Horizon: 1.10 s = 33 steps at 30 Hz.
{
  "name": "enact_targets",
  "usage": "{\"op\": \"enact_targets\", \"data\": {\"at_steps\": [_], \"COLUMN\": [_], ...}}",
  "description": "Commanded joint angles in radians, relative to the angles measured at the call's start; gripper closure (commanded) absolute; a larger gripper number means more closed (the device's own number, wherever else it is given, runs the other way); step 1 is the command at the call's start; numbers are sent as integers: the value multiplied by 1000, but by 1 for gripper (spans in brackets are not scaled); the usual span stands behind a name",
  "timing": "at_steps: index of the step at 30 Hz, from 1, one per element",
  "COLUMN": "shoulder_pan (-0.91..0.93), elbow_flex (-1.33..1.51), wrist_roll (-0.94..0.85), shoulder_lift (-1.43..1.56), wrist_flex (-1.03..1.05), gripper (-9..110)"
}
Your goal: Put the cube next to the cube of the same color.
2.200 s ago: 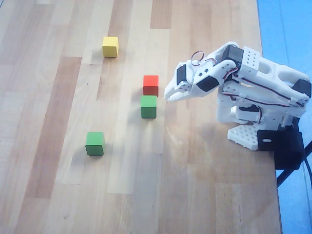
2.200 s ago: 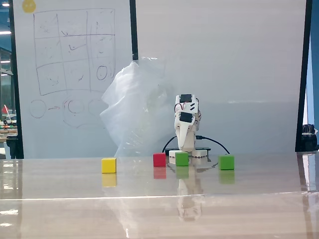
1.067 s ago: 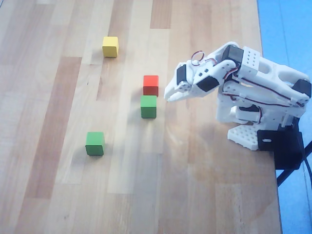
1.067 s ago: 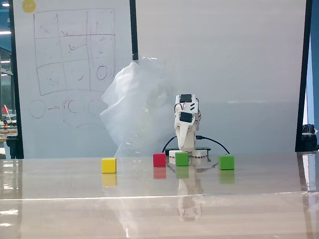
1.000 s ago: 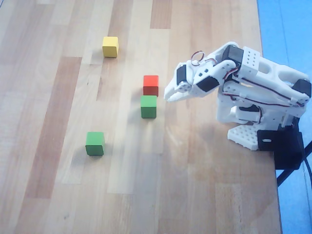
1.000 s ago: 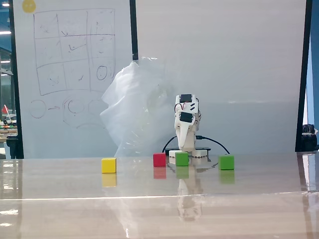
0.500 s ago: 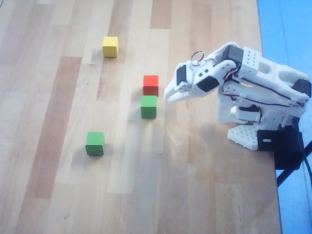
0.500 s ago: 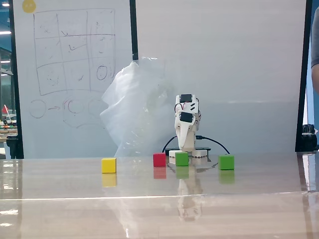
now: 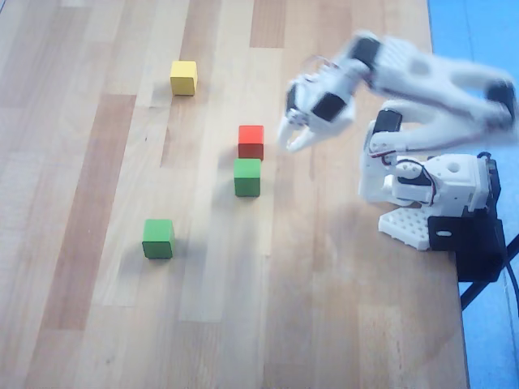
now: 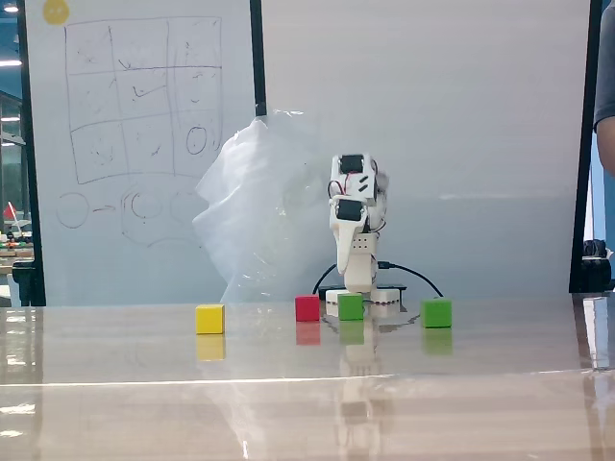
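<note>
Two green cubes (image 9: pixel 247 177) (image 9: pixel 158 238) — well apart

The white arm reaches out from its base (image 9: pixel 430 198) at the right edge in the overhead view, elbow bent, wrist tipped downward. Its end effector (image 9: pixel 293 139) hangs above the surface, fingers slightly parted and holding nothing.

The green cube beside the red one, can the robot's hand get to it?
Probably yes. The hand hovers just right of the red cube, and the green cube has bare table on its right side.
</note>
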Motion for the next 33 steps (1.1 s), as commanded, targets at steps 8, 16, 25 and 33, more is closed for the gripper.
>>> {"op": "enact_targets", "data": {"at_steps": [8, 16, 25, 33], "shoulder_pan": [-118, -126, -63, 5], "elbow_flex": [-517, -528, -535, -540], "wrist_roll": [11, 11, 11, 11], "shoulder_lift": [-483, -575, -742, -839], "wrist_flex": [181, 78, -28, -41], "gripper": [94, 74, 68, 68]}}
